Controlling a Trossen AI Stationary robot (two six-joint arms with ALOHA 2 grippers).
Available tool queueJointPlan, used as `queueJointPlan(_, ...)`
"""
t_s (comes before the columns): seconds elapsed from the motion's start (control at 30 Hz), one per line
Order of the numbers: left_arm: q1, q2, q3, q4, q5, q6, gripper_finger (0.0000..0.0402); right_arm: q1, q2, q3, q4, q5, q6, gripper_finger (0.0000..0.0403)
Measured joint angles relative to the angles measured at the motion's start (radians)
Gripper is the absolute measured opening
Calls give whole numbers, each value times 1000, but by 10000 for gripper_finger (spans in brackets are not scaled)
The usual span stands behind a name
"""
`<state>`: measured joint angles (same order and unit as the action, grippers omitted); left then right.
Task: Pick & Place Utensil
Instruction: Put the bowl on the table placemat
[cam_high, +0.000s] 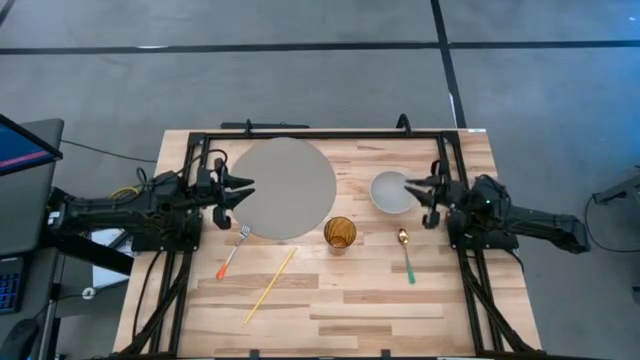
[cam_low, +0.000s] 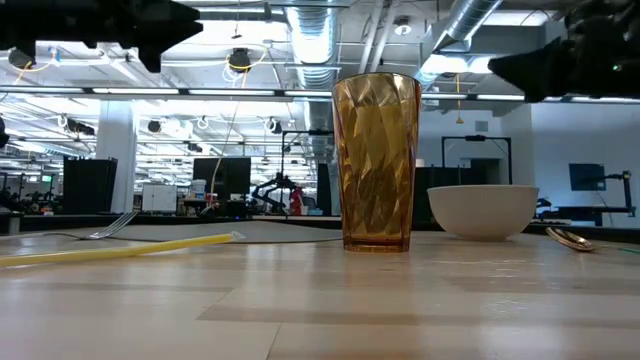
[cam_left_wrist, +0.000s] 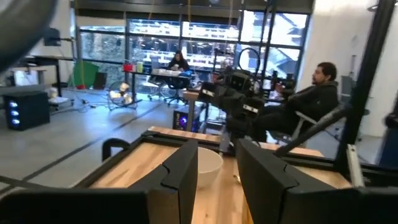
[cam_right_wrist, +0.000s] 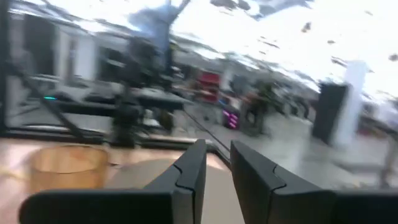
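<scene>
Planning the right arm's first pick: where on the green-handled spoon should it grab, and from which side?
Grip the green handle of the spoon near its middle, coming straight down from above. It lies flat on the table, gold bowl pointing toward the white bowl, handle running toward the table's front edge with open wood either side. The right gripper would probably close across the narrow handle.

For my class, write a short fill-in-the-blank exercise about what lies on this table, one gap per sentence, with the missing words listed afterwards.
1. The amber glass stands between the grey plate and the white ____.
2. The spoon has a ____ handle.
3. The fork has an ____ handle.
4. The yellow chopstick lies on the table on the same side as the ____ gripper.

Missing words: bowl; green; orange; left
</scene>
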<state>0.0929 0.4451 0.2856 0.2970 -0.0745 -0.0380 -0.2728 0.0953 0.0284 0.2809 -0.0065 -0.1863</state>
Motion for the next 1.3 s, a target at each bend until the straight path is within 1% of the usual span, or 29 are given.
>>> queueJointPlan(0.07,0,9,14,0,-17,0,112,-31,26,0,5,1,39,67)
queueJointPlan(0.17,0,9,24,1,-30,1,112,-73,71,0,12,-54,86,67)
queueJointPlan(0.3,0,8,32,0,-30,6,112,-115,141,1,97,-102,68,67)
queueJointPlan(0.4,0,9,32,0,-30,53,112,-135,200,2,139,-145,103,67)
queueJointPlan(0.47,1,9,32,0,-38,85,112,-143,241,2,170,-153,128,67)
queueJointPlan(0.53,1,9,32,0,-73,113,112,-150,278,2,202,-152,164,67)
queueJointPlan(0.6,1,9,32,1,-134,133,112,-150,309,2,219,-152,212,67)
queueJointPlan(0.7,1,9,32,3,-231,188,112,-138,357,3,221,-153,258,67)
queueJointPlan(0.8,1,9,32,4,-294,238,112,-115,406,3,225,-152,276,67)
queueJointPlan(0.97,1,9,32,7,-303,245,112,-61,456,4,285,-149,275,68)
queueJointPlan(1.07,0,11,32,7,-303,244,112,-23,473,4,313,-149,275,78)
queueJointPlan(1.17,0,11,32,9,-303,243,112,21,482,5,315,-141,275,102)
queueJointPlan(1.3,0,11,32,20,-303,238,112,79,488,41,301,-85,274,146)
